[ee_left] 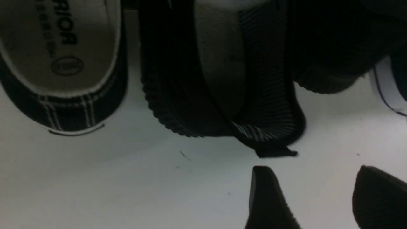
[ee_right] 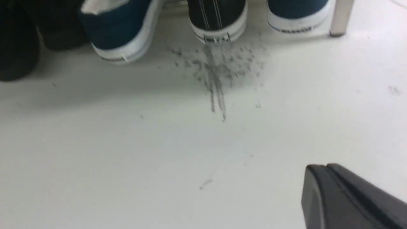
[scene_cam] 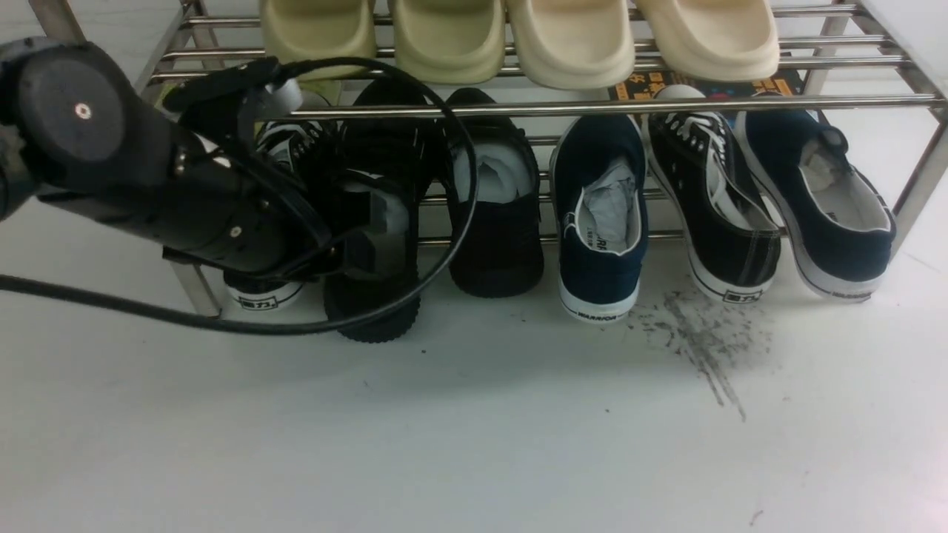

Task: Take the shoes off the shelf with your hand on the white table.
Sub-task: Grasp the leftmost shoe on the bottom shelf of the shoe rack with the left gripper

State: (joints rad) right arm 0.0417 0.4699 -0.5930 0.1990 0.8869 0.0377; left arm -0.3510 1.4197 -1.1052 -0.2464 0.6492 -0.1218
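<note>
The two black knit sneakers stand heel-out on the lower tier of the chrome shelf (scene_cam: 563, 109). The left sneaker (scene_cam: 370, 311) sticks out further onto the white table (scene_cam: 474, 429) than the right sneaker (scene_cam: 496, 244). My left gripper (scene_cam: 374, 244) hangs over the left sneaker's heel. In the left wrist view the gripper (ee_left: 313, 178) is open and empty, just behind that heel (ee_left: 222, 95) and its pull tab (ee_left: 276, 153), not touching. My right gripper (ee_right: 327, 170) is shut and empty above the bare table; it is out of the front view.
A black canvas shoe with white sole (scene_cam: 265, 296) stands left of the sneakers, another (scene_cam: 718, 215) further right. Navy shoes (scene_cam: 600, 237) (scene_cam: 822, 207) stand at right. Beige slippers (scene_cam: 518, 37) fill the top tier. Dark scuff marks (scene_cam: 703, 340) lie before the shelf.
</note>
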